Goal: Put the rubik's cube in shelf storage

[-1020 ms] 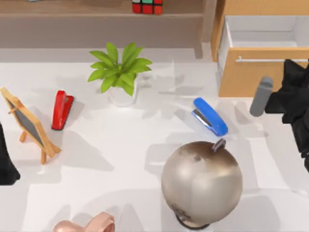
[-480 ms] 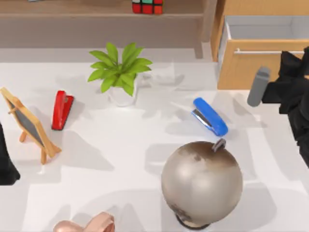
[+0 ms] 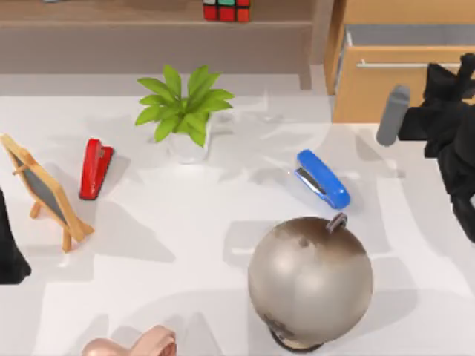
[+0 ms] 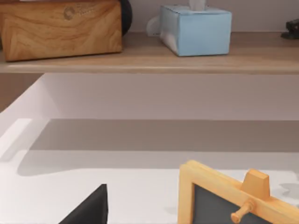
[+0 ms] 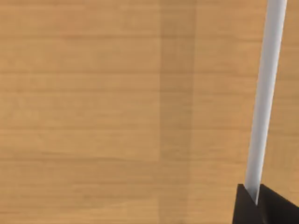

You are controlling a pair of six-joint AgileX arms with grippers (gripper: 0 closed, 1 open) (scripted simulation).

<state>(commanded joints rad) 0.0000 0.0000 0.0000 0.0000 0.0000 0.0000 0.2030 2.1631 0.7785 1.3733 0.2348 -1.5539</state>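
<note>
Bronze-grey, the globe (image 3: 310, 282) sits nearest at six o'clock, with the blue stapler (image 3: 323, 179) just beyond it. At three o'clock the right gripper (image 3: 462, 74) pinches the cabinet drawer's silver handle (image 5: 265, 98) between closed fingers. The left arm (image 3: 9, 248) is parked at nine o'clock, its fingers impossible to judge. Farthest, at twelve o'clock, the rubik's cube (image 3: 227, 10) rests on the shelf storage (image 3: 111, 22).

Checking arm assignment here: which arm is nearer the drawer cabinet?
Right. The right gripper is at the drawer cabinet, on its silver handle. The left arm sits at the table's far left edge.
</note>
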